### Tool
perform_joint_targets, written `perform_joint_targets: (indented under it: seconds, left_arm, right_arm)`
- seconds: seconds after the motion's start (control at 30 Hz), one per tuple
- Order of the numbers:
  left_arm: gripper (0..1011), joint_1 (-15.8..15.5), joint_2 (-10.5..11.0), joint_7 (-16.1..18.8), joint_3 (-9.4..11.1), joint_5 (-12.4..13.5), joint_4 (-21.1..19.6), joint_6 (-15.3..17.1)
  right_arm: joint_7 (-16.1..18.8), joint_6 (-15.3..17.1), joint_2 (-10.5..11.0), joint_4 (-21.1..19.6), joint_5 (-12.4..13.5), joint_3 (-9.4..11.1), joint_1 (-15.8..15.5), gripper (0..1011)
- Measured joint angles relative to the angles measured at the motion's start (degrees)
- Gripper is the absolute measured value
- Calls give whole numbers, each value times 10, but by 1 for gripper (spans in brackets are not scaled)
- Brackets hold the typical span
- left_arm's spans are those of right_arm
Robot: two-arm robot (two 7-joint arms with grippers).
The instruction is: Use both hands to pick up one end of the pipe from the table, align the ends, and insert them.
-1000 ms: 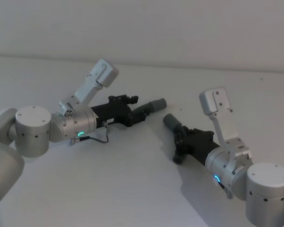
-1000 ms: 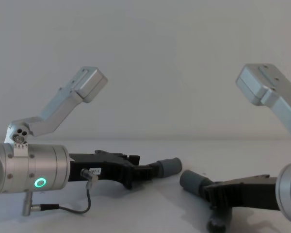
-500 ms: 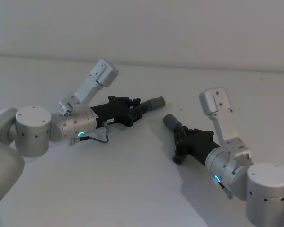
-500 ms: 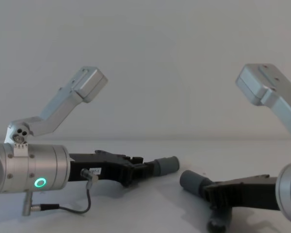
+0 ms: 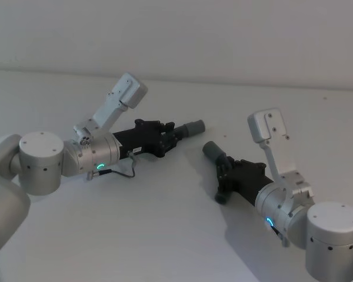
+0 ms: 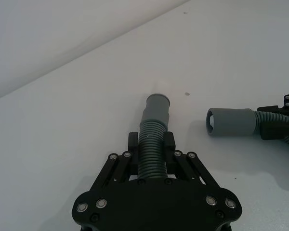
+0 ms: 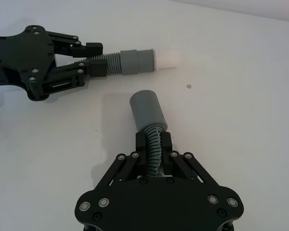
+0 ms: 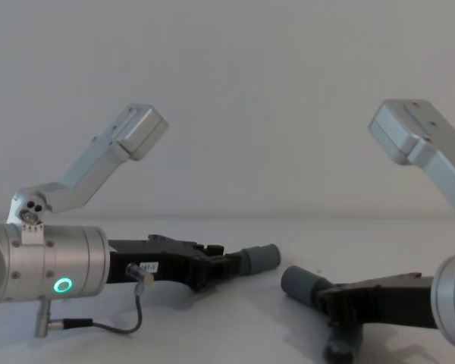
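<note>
Against the white table, my left gripper and right gripper each clamp ribbed pipe. The spigot cuff lies near the open cuff, left of it and off-axis; I should square them before pushing.

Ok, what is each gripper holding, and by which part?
Left gripper grips one pipe piece by its ribbed middle; right gripper grips the other pipe piece the same way.

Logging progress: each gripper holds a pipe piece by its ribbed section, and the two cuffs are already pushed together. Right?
No: the right wrist view shows the grey spigot before the left gripper and the cuff before the right gripper apart, table between. The rest holds.
</note>
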Motion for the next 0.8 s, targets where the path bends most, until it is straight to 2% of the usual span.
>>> perform_joint_targets:
  seconds: [0.27, 0.4, 0.8]
  left_arm:
    - [296, 0, 0, -1, 0, 0, 0, -1]
    - [296, -2, 2, -6, 2, 3, 0, -13]
    - [296, -14, 16, -36, 10, 24, -7, -71]
  right_arm:
    - [0, -1, 1, 0, 0, 0, 0, 174]
    - [4, -10, 4, -2, -3, 0, 0, 174]
    - [25, -70, 36, -22, -22, 0, -3, 174]
